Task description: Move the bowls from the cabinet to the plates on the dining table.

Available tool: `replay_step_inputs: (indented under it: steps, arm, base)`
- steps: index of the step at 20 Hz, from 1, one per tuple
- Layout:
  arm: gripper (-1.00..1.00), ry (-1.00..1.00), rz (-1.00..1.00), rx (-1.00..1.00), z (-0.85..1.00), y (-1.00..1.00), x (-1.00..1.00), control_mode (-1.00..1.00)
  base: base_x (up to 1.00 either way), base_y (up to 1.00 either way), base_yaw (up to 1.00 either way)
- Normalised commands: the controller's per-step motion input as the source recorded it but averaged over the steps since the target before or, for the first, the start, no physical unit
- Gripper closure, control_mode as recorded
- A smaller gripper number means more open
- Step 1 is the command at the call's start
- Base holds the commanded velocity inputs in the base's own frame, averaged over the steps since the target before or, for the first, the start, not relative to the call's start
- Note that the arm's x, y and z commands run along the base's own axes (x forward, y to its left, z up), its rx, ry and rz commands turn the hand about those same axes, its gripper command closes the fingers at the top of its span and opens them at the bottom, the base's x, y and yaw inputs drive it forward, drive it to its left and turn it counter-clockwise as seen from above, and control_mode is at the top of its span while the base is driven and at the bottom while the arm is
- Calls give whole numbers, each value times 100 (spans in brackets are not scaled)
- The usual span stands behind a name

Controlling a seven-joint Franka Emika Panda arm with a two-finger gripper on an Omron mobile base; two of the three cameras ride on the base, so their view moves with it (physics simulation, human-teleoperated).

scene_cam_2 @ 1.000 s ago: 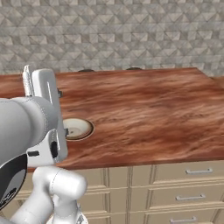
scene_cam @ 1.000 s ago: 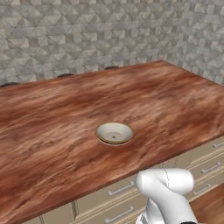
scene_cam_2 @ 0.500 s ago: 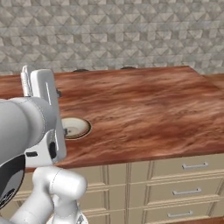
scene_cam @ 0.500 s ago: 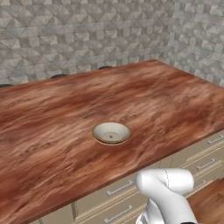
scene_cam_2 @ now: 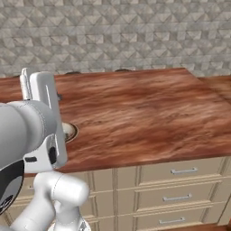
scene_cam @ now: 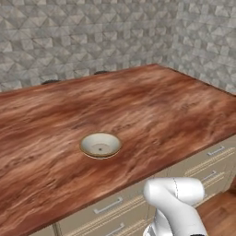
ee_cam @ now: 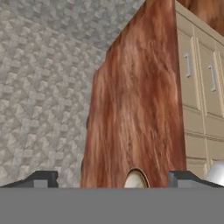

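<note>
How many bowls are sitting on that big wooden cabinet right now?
1. The cream bowl sits near the front middle of the cabinet, just above the drawers; the robot's arm partly hides it from the right side.

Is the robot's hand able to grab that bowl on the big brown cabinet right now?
Probably yes. The bowl sits alone on the cabinet with nothing beside or over it. The gripper is open, and the bowl's rim peeks up between its fingertips in the hand view.

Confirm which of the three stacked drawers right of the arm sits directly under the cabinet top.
The top drawer, whose handle is highest of the three; its front meets the cabinet top's edge, and the other two sit below it.
</note>
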Motion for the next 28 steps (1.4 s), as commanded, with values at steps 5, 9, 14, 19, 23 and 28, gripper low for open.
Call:
replay_step_inputs:
  steps: [5, 9, 14, 19, 23, 28]
  arm:
    - [-100, 0, 0, 0, 0, 0, 0, 100]
    - [-100, 0, 0, 0, 0, 0, 0, 100]
    - [-100, 0, 0, 0, 0, 0, 0, 100]
    - [-100, 0, 0, 0, 0, 0, 0, 100]
    - [-100, 0, 0, 0, 0, 0, 0, 100]
    - [-100, 0, 0, 0, 0, 0, 0, 100]
  base:
    - [0, -62, -2]
    - [0, -61, -3]
    - [0, -24, -19]
    - [0, 0, -25]
    - [0, 0, -25]
    - [0, 0, -25]
